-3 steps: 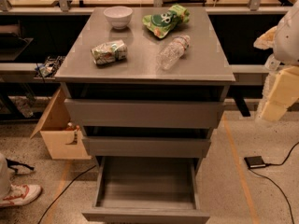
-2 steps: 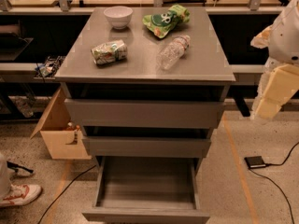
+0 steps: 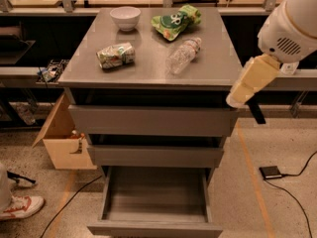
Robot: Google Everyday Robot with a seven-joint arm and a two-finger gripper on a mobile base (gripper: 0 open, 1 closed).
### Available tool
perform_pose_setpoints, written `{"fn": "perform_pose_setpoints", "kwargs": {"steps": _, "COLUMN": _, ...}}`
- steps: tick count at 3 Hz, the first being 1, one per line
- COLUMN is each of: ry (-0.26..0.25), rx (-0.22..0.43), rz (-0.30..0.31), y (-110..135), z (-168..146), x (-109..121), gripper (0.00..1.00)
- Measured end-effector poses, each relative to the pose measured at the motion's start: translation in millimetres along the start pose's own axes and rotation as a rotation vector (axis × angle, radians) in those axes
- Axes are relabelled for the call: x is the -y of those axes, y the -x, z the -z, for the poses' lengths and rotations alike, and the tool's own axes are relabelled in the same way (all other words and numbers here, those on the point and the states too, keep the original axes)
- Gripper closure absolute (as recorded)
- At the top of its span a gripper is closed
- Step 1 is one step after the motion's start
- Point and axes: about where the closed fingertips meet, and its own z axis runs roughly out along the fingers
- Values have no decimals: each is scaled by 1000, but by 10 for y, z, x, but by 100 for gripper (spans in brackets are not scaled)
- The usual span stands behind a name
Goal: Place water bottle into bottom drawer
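Note:
The water bottle [image 3: 183, 56] lies on its side on the grey cabinet top [image 3: 148, 71], right of centre, cap pointing to the back right. The bottom drawer [image 3: 156, 200] is pulled open and looks empty inside. My arm comes in from the upper right, and my gripper [image 3: 256, 113] hangs beside the cabinet's right front corner, higher than the top. It is apart from the bottle, to its right and higher. The cream gripper shows plainly below the white wrist.
On the top also lie a crushed green-white can [image 3: 115, 55], a green snack bag [image 3: 176, 20] and a white bowl [image 3: 125, 18]. A cardboard box [image 3: 64, 143] stands at the left, and a shoe [image 3: 20, 207] is on the floor. A small black device with a cable [image 3: 271, 172] lies at the right.
My arm has swung left, closer to the cabinet's right front corner. The bottle and the drawers have not moved.

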Motion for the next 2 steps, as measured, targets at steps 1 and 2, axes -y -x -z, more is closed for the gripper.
{"fn": "perform_pose_setpoints", "kwargs": {"steps": 1, "ry": -49, "rx": 55, "rz": -142, "y": 309, "z": -244, "x": 217, "gripper": 0}}
{"fn": "perform_pose_setpoints", "kwargs": {"steps": 2, "ry": 7, "rx": 99, "rz": -205, "y": 789, "z": -579, "x": 328, "gripper": 0}}
